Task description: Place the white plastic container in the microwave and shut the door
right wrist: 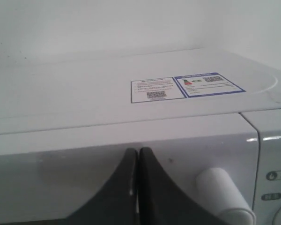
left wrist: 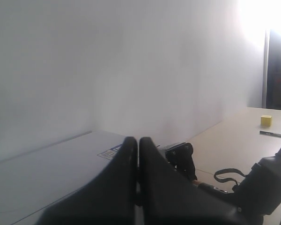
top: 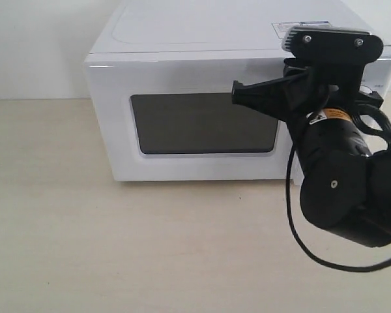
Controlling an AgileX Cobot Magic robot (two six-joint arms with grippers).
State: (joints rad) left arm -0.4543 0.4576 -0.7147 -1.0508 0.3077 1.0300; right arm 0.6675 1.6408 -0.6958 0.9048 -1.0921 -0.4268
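The white microwave [top: 182, 39] stands at the back of the table with its door [top: 111, 130] closed and the dark window [top: 202, 124] facing me. My right gripper [top: 237, 93] is shut and empty, its tips right at the door's upper right part. In the right wrist view this gripper [right wrist: 138, 152] sits close to the door's top edge, beside the white bar handle [right wrist: 222, 192]. My left gripper [left wrist: 138, 140] is shut on nothing, held above the microwave's top [left wrist: 47, 173]; it is outside the exterior view. The white plastic container is out of view.
The right arm [top: 342, 182] and its cable [top: 300, 235] cover the microwave's right panel. Stickers [right wrist: 187, 86] lie on the microwave top. Far along the table lie a yellow block [left wrist: 266, 120] and a pen [left wrist: 272, 134]. Beige table [top: 117, 248] stretches in front.
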